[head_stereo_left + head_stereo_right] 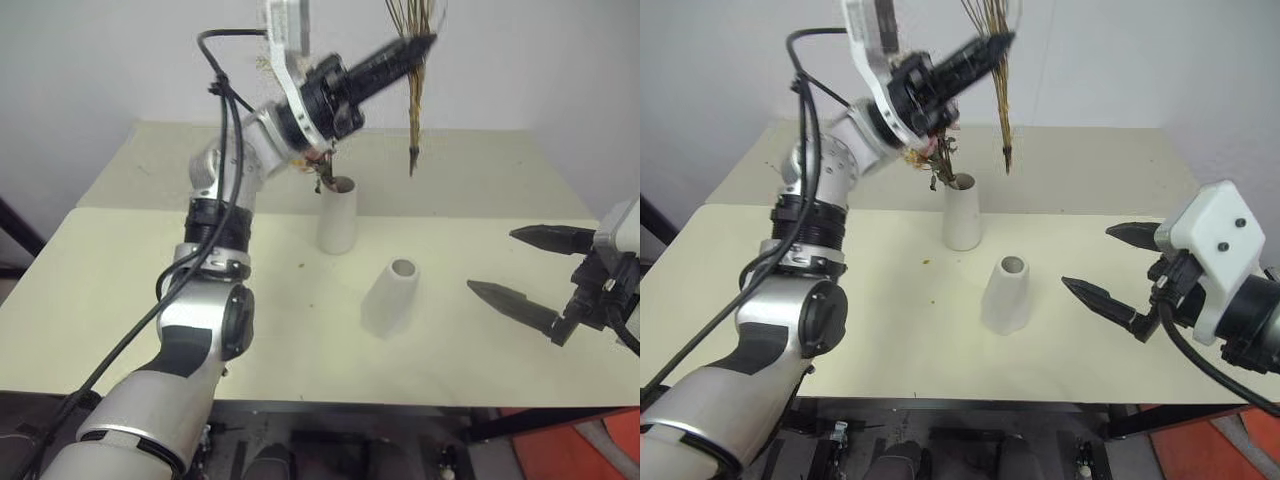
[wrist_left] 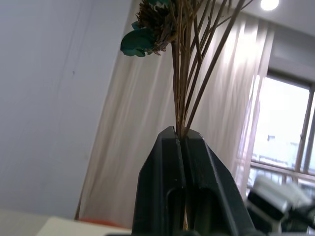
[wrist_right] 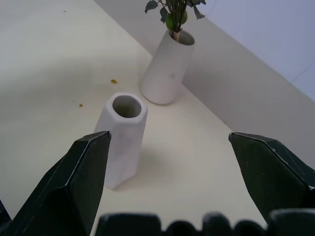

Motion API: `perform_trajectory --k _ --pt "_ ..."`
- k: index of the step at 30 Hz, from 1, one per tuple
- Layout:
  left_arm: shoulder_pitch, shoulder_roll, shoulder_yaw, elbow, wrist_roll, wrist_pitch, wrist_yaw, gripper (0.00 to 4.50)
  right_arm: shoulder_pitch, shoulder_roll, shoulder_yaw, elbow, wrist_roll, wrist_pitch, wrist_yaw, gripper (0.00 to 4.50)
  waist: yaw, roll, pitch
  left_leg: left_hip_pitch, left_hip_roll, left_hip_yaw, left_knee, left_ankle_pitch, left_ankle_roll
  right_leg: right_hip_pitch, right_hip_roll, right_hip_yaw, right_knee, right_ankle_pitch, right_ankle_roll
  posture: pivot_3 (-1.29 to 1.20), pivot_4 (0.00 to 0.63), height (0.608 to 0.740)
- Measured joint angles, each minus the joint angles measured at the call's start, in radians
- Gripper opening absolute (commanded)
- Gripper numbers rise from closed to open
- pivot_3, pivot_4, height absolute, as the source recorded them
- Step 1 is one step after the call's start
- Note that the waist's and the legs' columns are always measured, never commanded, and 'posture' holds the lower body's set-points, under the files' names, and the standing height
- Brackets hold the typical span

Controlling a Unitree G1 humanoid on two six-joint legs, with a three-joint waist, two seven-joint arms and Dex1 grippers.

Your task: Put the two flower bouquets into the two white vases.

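My left gripper (image 1: 425, 42) is raised high over the back of the table, shut on a bouquet (image 1: 414, 110) of thin brown stems whose cut ends hang down in the air. In the left wrist view the stems (image 2: 189, 73) rise from between the shut fingers (image 2: 170, 162) towards a leaf and a dried flower head. The far white vase (image 1: 337, 215) stands upright with another bouquet (image 3: 173, 12) of green leaves in it. The near white vase (image 1: 393, 297) stands with its mouth bare. My right gripper (image 1: 492, 260) hovers open to the right of the near vase (image 3: 123, 137), holding nothing.
The vases stand on a cream table (image 1: 120, 330), with a second table top (image 1: 150, 160) butted behind it against a white wall. An orange object (image 1: 600, 445) lies on the floor at the front right.
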Motion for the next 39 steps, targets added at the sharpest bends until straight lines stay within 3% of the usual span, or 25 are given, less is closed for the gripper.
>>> perform_trajectory --k 10,19,39 --pt "0.075 -0.036 -0.011 0.035 0.04 -0.065 -0.129 0.05 0.071 -0.014 -0.05 -0.023 0.117 0.002 -0.071 4.5 0.009 0.0 0.0 0.0 0.0 0.0 0.001 0.0 0.001 0.001 0.0 0.0 0.0 0.0 0.0 0.0 0.15 0.74" --pt "0.166 -0.08 -0.094 -0.067 0.082 -0.072 -0.197 0.05 0.097 -0.027 -0.05 -0.018 0.155 -0.004 -0.119 4.5 0.012 0.0 0.0 0.0 0.001 0.0 0.001 0.0 0.001 0.001 0.0 0.0 0.0 0.0 0.0 0.0 0.15 0.74" --pt "0.183 -0.113 -0.134 -0.021 0.193 -0.182 -0.216 0.05 0.143 -0.028 -0.05 -0.025 0.184 -0.045 -0.201 4.5 0.013 0.0 0.0 0.0 0.001 0.0 0.001 0.0 0.001 0.001 0.0 0.0 0.0 0.0 0.0 0.0 0.15 0.74"
